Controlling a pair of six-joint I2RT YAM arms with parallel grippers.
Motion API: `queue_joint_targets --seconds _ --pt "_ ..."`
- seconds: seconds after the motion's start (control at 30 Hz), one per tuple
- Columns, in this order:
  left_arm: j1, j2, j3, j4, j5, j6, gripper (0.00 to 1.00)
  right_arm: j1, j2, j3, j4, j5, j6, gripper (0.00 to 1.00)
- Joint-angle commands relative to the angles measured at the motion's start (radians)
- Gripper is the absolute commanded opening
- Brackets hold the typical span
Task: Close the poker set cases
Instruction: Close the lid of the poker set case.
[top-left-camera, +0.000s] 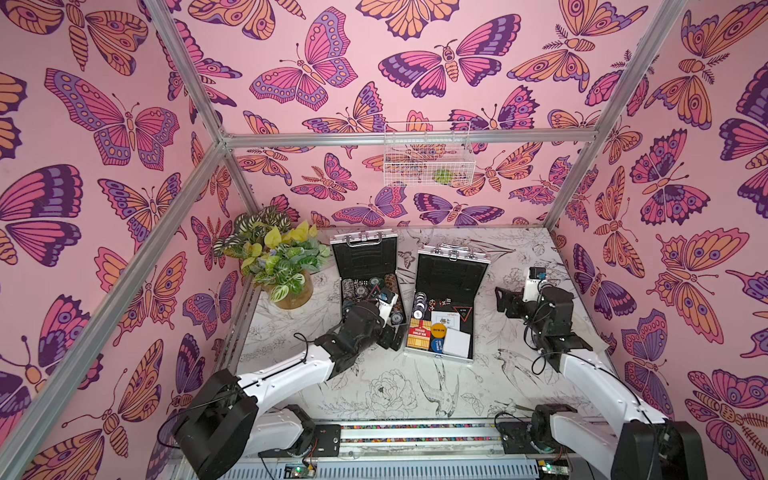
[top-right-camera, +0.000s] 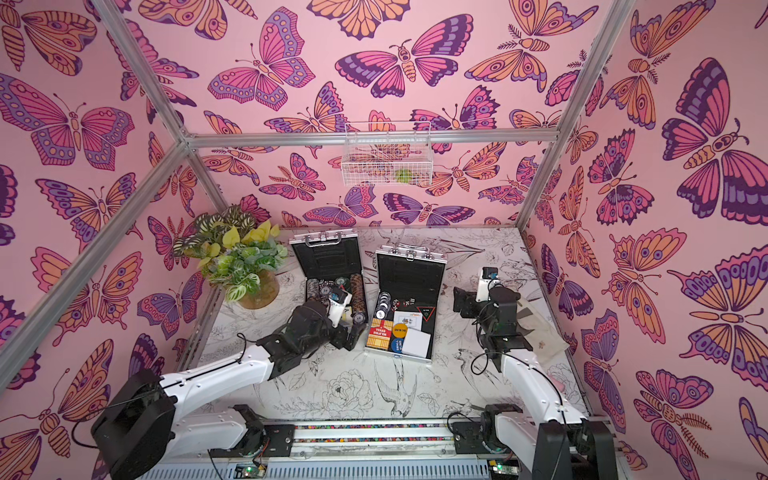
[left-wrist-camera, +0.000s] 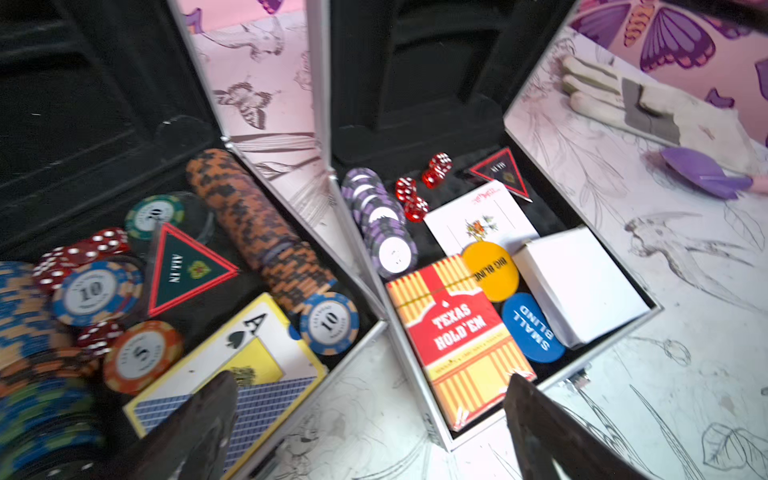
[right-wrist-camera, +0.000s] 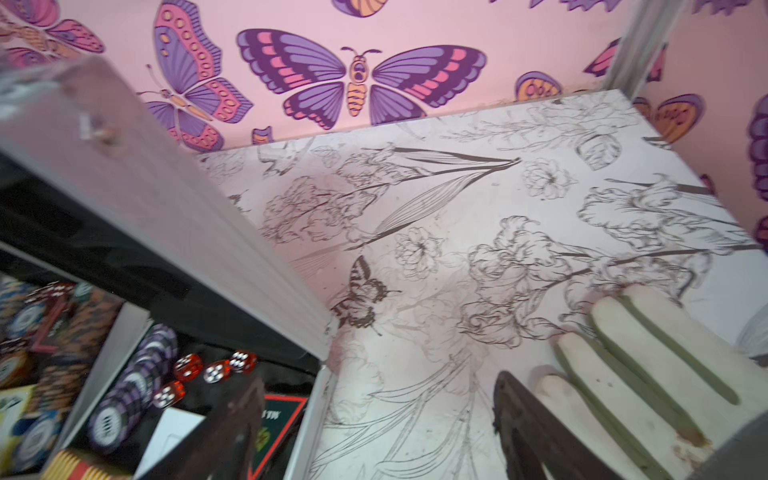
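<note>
A: How do the jaws stand?

B: The jaws of the left arm (top-left-camera: 291, 370) are spread wide with nothing between them. They hover over the near end of the case beside the potted plant (top-left-camera: 286, 266). The jaws of the right arm (top-left-camera: 590, 370) are also apart and empty, beyond both cases from the plant, with one glove (right-wrist-camera: 644, 374) lying close by.

A: And the count?

B: There are two poker set cases, both open with their lids raised. The first case (top-left-camera: 365, 255) sits just beside the plant. The second case (top-left-camera: 451, 274) lies just past it, away from the plant. The second holds four red dice (left-wrist-camera: 419, 187), one red card box (left-wrist-camera: 453, 332), two round blind buttons (left-wrist-camera: 490, 270) and one white box (left-wrist-camera: 582, 286). Each case has one triangular marker (left-wrist-camera: 187, 270).

A: What about edges and room?

B: Only a narrow strip of table (top-left-camera: 415, 386) separates the cases. Open table runs from their near edges to the arm bases.
</note>
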Motion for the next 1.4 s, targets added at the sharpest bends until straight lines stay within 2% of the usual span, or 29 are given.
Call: queue_joint_targets --seconds 0.0,0.23,0.5,0.97,1.17,1.37 --pt "-0.041 0.011 -0.019 -0.019 -0.04 -0.017 1.0 0.023 -0.015 0.059 -0.042 -0.137 0.008 0.84" --pt "-0.077 0.066 -0.045 -0.019 -0.037 -0.02 1.0 0.054 0.029 0.126 0.013 -0.226 0.052 0.8" --pt "-0.091 0.051 -0.114 0.048 -0.038 -0.018 1.0 0.07 0.126 0.178 0.071 -0.162 0.086 0.69" --pt "-0.098 0.066 -0.162 0.086 -0.043 0.01 1.0 0.093 0.235 0.223 0.143 -0.049 0.072 0.56" --pt "-0.1 0.101 -0.155 0.087 -0.038 0.011 1.0 0.101 0.255 0.235 0.151 -0.022 0.046 0.44" --pt "-0.102 0.111 -0.147 0.088 -0.024 0.015 1.0 0.103 0.287 0.247 0.151 -0.019 0.022 0.25"
